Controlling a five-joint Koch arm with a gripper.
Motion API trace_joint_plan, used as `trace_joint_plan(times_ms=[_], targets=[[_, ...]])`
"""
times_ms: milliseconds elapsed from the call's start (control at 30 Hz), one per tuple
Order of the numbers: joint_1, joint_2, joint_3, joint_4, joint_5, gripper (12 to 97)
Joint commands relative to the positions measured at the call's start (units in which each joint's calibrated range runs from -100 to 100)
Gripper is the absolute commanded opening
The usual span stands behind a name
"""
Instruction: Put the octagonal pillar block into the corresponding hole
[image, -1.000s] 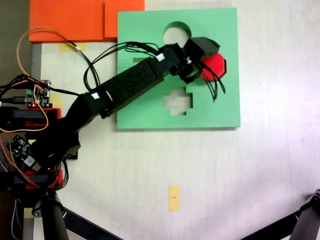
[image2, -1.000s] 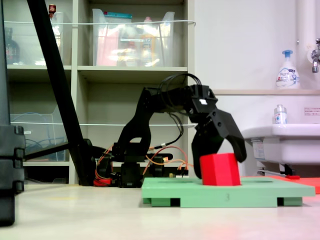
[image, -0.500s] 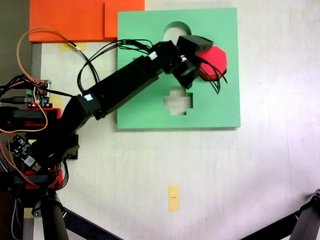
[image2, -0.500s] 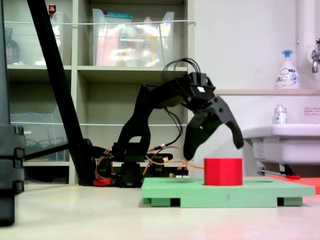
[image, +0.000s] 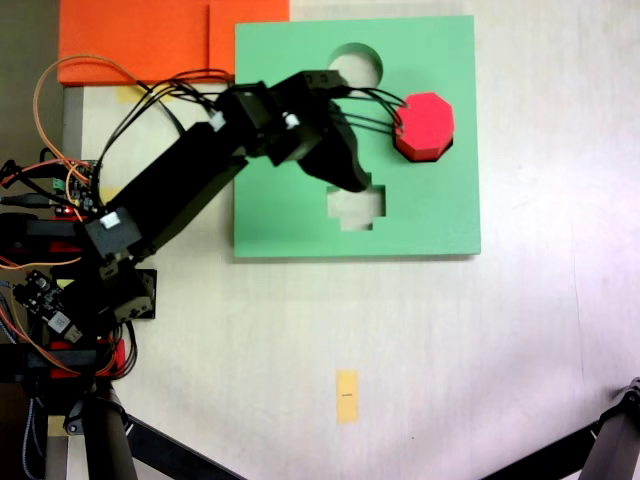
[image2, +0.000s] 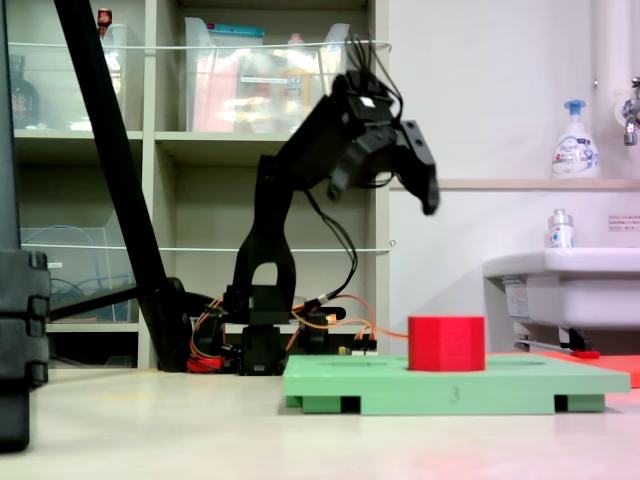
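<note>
Beside octagonal block (image: 424, 125): round (image: 357, 63), cross cutouts (image: 356, 205) (pincer (image2: 405, 170) raised).

table (image: 480, 330) | green foam board (image: 430, 215) | orange sheets (image: 140, 40) | yellow tag (image: 347, 396)

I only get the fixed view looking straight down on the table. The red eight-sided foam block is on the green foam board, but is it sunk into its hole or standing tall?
Observer: In a fixed view from the side, the red eight-sided foam block stands upright, most of its height above the square green foam board.
Operator: Is the black claw touching it?
Observer: No. The gripper hangs well above the block's top, with clear air between them.
Operator: Is it open?
Observer: Yes, its jaws are spread apart.
</note>
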Motion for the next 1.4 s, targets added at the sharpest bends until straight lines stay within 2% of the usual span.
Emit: trace_joint_plan(times_ms=[0, 167, 267, 400, 467, 533, 600, 767, 867, 900, 1167, 1367], targets=[[-1.22, -11.33, 3.72, -5.29, -8.21, 71.1], [-8.74, -28.79, 3.42, -5.29, -18.75, 71.0], [-13.19, -32.98, 3.42, -5.29, -26.96, 63.8], [-15.68, -33.96, 0.63, -5.29, -29.94, 63.8], [-17.63, -39.82, -9.54, -2.11, -32.82, 62.1], [-17.73, -52.39, -29.78, 11.56, -36.09, 59.6], [-17.63, -69.29, -58.39, 35.93, -39.41, 58.1], [-17.44, -78.37, -87.51, 58.27, -44.15, 58.0], [-16.95, -79.21, -114.72, 92.93, -49.43, 55.0], [-17.00, -79.21, -119.91, 98.61, -49.57, 54.4], [-14.16, -79.21, -149.62, 102.56, -56.31, 51.8], [-14.90, -79.21, -150.42, 97.65, -57.19, 50.1]])
